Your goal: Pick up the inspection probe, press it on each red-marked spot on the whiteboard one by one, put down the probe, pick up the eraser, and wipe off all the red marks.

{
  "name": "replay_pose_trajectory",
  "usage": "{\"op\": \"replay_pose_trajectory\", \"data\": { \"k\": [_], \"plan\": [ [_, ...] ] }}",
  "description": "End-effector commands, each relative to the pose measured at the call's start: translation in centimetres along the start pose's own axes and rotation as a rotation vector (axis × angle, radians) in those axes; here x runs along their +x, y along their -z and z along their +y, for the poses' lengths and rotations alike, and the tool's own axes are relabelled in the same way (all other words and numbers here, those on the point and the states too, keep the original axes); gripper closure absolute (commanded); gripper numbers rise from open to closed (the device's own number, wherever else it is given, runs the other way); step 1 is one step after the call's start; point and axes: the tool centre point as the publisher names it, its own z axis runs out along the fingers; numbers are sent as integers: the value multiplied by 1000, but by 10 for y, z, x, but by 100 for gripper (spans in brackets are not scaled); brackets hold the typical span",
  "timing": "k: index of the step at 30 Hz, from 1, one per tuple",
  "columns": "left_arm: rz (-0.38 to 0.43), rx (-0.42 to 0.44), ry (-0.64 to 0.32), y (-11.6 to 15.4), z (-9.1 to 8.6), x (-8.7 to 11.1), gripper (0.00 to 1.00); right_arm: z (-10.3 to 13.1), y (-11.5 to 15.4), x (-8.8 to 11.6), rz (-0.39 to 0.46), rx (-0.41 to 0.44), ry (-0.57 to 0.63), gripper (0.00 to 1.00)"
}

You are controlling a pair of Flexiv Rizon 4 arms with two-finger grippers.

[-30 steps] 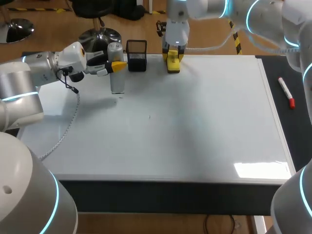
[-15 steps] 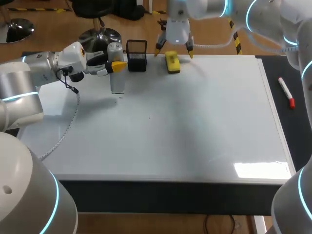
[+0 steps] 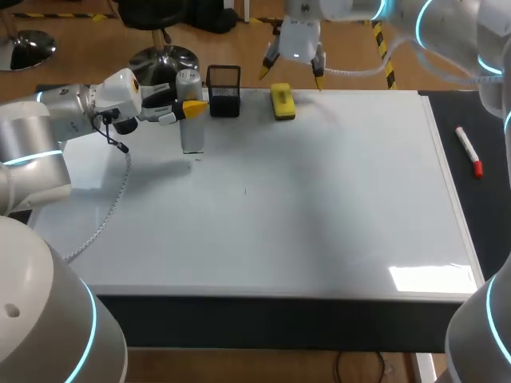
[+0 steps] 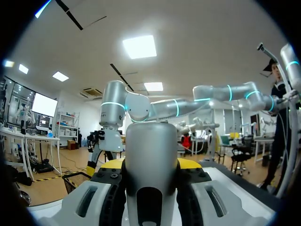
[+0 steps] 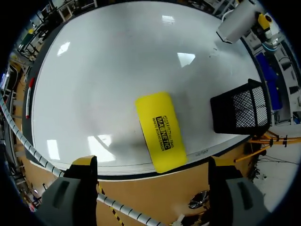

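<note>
The inspection probe [image 3: 190, 120], a silver cylinder, stands upright at the whiteboard's [image 3: 319, 199] far left, and my left gripper [image 3: 188, 107] is shut on its upper part. In the left wrist view the probe [image 4: 151, 169] fills the gap between the yellow tips of that gripper [image 4: 151, 164]. The yellow eraser [image 3: 282, 101] lies flat at the board's far edge. My right gripper [image 3: 293, 70] hangs open just above it, holding nothing. From the right wrist, the eraser [image 5: 161, 131] lies below the spread fingers of the right gripper [image 5: 153, 162]. I see no red marks on the board.
A black mesh basket [image 3: 223, 90] stands between probe and eraser; it is also in the right wrist view [image 5: 240, 112]. A red-capped marker [image 3: 468, 150] lies on the dark strip right of the board. A tiny dark speck [image 3: 245, 190] sits mid-board.
My right gripper opened, let go of the eraser at the far edge and rose above it. The left arm and the probe have not moved.
</note>
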Motion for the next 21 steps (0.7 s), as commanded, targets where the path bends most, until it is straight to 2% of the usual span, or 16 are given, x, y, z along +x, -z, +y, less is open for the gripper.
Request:
{"op": "replay_pose_trajectory", "data": {
  "k": [1,7,12,14,21],
  "plan": [
    [-1,1,-2,-1,0,0,100,32,29,19,-72,108,-19,0],
    [-1,1,-2,-1,0,0,100,43,45,26,-137,127,-60,0],
    [-1,1,-2,-1,0,0,100,55,56,30,-147,146,-124,0],
    [-1,1,-2,-1,0,0,100,60,60,31,-190,142,-121,0],
    [-1,1,-2,-1,0,0,100,75,77,32,-246,147,-209,0]
  ]
}}
